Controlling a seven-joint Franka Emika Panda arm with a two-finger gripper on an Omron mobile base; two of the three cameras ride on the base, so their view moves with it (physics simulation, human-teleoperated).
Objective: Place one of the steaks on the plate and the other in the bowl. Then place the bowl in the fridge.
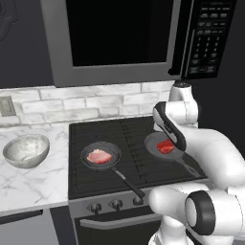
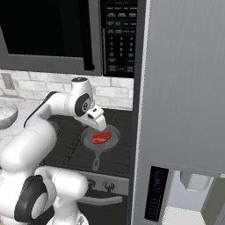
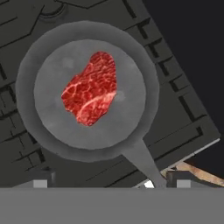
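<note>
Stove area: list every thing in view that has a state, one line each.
Red steak: lying in the right pan.
Pink steak: lying in the left pan.
Bowl: upright on the counter, empty.
Gripper: open above the red steak.
Microwave: door closed.

A black stove (image 1: 129, 129) carries two grey pans: the left pan (image 1: 101, 157) holds the pink steak (image 1: 99, 156), the right pan (image 3: 87, 89) the red steak (image 3: 91, 89). Left of the stove, the bowl (image 1: 26, 150) sits on the white marble counter (image 1: 33, 184).
</note>
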